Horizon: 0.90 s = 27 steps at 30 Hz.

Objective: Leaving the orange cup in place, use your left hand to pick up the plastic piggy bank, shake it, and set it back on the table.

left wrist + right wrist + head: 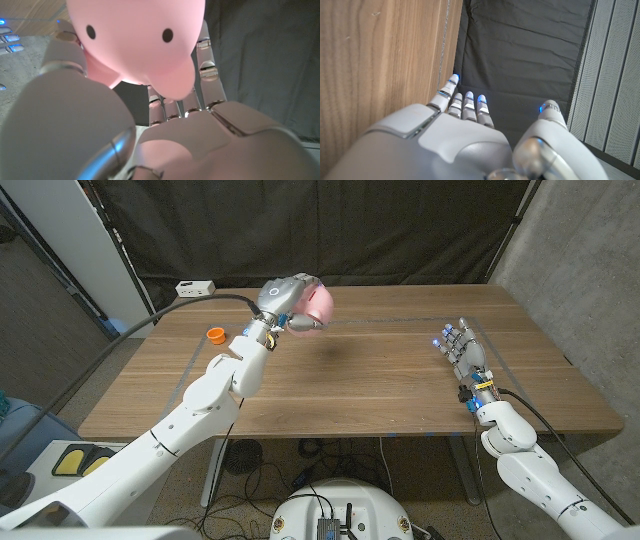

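The left hand (284, 302) grasps the pink piggy bank (316, 304) aloft at about eleven o'clock over the table (380, 380), presumably for shaking, clear of the orange cup (216, 335) at ten o'clock, while the right hand (462, 350) waits at three o'clock, fingers released.

Piggy bank (316, 304) held in left hand (283, 299) above table (380, 380), cup (216, 335) on table to its left; right hand (462, 350) well apart, far right.
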{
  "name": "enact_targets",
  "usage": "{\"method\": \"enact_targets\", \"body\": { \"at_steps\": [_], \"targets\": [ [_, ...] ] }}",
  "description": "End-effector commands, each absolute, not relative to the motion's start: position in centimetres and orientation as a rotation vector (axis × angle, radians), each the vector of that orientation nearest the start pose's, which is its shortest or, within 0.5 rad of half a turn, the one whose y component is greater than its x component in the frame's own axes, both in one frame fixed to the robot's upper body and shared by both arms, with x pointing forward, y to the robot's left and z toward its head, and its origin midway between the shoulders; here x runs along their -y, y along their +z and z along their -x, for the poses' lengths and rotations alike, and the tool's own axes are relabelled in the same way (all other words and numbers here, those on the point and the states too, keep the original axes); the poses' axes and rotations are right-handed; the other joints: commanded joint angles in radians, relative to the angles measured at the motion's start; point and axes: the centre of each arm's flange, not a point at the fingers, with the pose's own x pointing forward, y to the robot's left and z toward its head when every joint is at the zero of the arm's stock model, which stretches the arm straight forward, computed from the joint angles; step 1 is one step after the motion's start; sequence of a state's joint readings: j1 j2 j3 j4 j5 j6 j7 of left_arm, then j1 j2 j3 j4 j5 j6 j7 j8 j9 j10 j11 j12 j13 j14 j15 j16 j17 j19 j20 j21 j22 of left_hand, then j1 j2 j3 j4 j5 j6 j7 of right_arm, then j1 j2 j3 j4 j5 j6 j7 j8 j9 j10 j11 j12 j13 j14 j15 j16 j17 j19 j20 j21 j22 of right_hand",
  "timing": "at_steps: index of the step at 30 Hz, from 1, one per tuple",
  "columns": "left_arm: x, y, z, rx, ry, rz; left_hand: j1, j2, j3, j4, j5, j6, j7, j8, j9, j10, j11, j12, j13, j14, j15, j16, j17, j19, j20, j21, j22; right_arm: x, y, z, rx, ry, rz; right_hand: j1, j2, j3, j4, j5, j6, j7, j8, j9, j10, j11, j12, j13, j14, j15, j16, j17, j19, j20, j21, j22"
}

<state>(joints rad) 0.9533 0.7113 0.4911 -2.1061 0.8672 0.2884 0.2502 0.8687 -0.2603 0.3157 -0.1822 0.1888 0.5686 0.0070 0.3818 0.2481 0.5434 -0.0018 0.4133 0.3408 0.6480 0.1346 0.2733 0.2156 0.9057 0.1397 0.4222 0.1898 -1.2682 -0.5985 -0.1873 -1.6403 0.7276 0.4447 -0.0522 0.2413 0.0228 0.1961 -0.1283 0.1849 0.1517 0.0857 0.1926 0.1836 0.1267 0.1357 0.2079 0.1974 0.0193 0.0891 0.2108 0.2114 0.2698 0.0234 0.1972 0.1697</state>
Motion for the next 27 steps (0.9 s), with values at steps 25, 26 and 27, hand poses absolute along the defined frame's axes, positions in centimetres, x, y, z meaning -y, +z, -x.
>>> {"method": "enact_targets", "body": {
  "at_steps": [25,26,27],
  "targets": [
    [-17.7,7.5,-52.7,0.807,0.244,-1.259,0.375,0.398,0.171,0.021,0.005,0.24,0.08,0.002,0.007,0.192,0.004,0.0,0.126,0.22,-0.203,0.003,0.0,0.004,-0.111,0.013,0.002,32.8,-9.6,-55.6,0.656,0.134,-0.169,0.004,0.013,0.001,-0.003,-0.003,0.005,0.004,0.002,0.004,0.011,0.0,0.003,0.004,0.007,0.006,0.0,0.005,0.009,0.001,-0.001,0.003],
    [-17.7,7.6,-52.9,0.794,0.239,-1.263,0.375,0.398,0.171,0.021,0.005,0.239,0.081,0.002,0.008,0.192,0.004,0.0,0.126,0.22,-0.203,0.003,0.0,0.004,-0.111,0.013,0.002,32.8,-9.6,-55.6,0.656,0.136,-0.166,0.004,0.013,0.001,-0.003,-0.003,0.005,0.004,0.002,0.004,0.01,-0.001,0.003,0.004,0.007,0.006,0.0,0.005,0.009,0.001,-0.001,0.003],
    [-17.7,7.7,-53.1,0.784,0.232,-1.268,0.374,0.397,0.171,0.021,0.005,0.238,0.083,0.001,0.008,0.191,0.004,-0.001,0.126,0.221,-0.203,0.003,0.0,0.004,-0.111,0.013,0.002,32.7,-9.6,-55.6,0.654,0.135,-0.169,0.004,0.013,0.001,-0.003,-0.003,0.005,0.003,0.002,0.004,0.009,-0.002,0.002,0.004,0.008,0.005,0.0,0.005,0.008,0.001,-0.001,0.003]
  ]
}}
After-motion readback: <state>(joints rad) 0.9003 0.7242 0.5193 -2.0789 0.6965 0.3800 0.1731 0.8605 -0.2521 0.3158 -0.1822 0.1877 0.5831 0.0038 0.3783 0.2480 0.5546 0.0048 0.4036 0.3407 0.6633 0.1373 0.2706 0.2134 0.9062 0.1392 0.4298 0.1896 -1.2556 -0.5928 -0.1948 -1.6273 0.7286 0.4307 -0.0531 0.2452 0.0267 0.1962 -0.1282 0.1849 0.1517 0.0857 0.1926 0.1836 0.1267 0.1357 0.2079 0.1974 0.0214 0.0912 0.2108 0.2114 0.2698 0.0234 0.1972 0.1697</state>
